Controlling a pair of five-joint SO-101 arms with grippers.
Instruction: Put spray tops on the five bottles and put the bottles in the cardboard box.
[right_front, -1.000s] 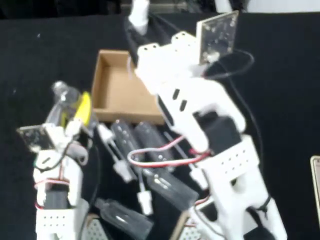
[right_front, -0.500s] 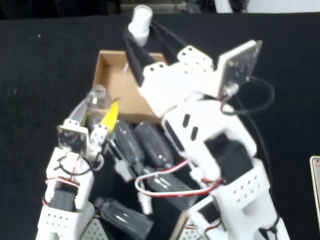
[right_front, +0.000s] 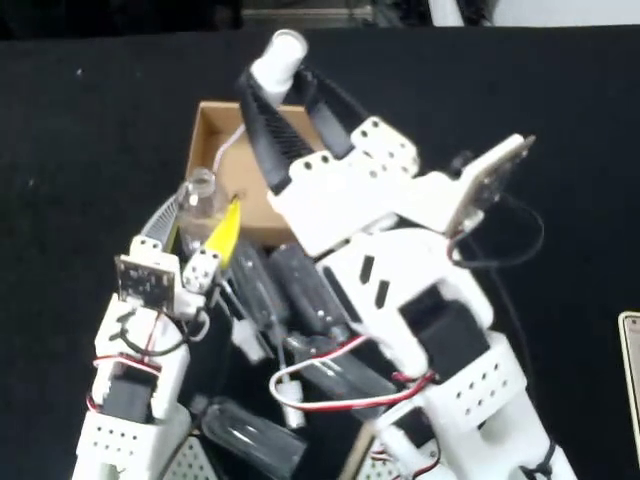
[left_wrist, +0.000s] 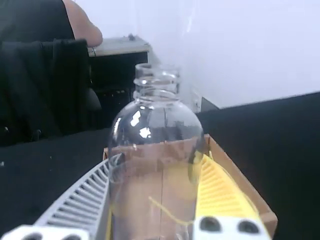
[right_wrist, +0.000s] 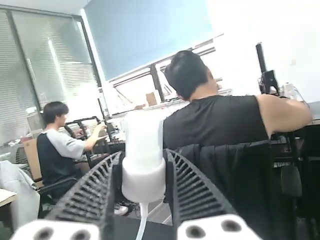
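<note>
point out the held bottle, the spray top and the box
bottle (left_wrist: 152, 145), left wrist view, on its clear shoulder
spray top (right_wrist: 143, 170), right wrist view, on its white collar
box (right_front: 200, 150), high view, on a side wall

The high camera looks steeply down on my table (right_front: 90, 110) from my own side, fairly near. My left wrist camera sits close behind the bottle (left_wrist: 155, 165), facing level over the box (left_wrist: 262, 215); the high view shares both. My right wrist camera tilts upward, close on the spray top (right_wrist: 143, 170), facing the room.
</note>
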